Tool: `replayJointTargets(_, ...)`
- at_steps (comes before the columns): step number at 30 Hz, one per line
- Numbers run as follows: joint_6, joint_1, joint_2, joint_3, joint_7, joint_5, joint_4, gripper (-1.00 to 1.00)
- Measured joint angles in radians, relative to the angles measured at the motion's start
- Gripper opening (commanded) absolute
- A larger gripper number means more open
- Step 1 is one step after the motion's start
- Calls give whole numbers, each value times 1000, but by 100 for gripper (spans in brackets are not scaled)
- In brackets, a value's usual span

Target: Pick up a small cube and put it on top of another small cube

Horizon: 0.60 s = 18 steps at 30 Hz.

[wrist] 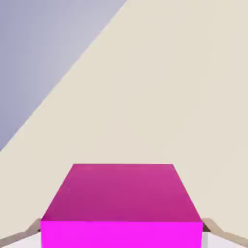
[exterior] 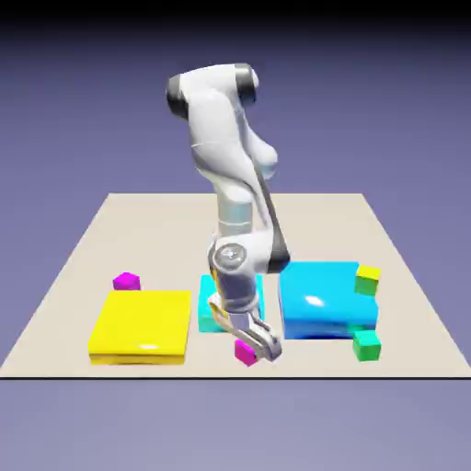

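One small magenta cube (exterior: pixel 243 352) sits low near the table's front edge, between the yellow and blue flat blocks. My gripper (exterior: pixel 254 350) points down over it and is shut on it. In the hand view the cube (wrist: pixel 121 208) fills the bottom middle, with a grey fingertip (wrist: pixel 220 231) pressed to each side. From these views I cannot tell whether it rests on the table or hangs just above it. The other small magenta cube (exterior: pixel 126 281) stands free behind the yellow block's far left corner.
A flat yellow block (exterior: pixel 143 324) lies at the exterior view's left, and a cyan block (exterior: pixel 213 311) is partly behind the arm. A blue block (exterior: pixel 322 299) lies right. A yellow-green cube (exterior: pixel 368 279) and a green cube (exterior: pixel 367 345) flank the blue block's right side.
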Motion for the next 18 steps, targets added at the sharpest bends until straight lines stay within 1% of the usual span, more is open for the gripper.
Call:
replayJointTargets(2, -55, -27, -59, 28, -17, 27, -3, -100)
replayJointTargets(3, -55, -27, -59, 28, -17, 27, -3, -100)
replayJointTargets(13, -466, 327, -378, 391, -255, 153, 88, -100)
replayJointTargets(14, -476, 351, -386, 400, -261, 156, 90, -100)
replayJointTargets(16, -476, 300, -386, 400, -261, 156, 90, -100)
replayJointTargets(18, -389, 337, -324, 384, -227, 108, 50, -100)
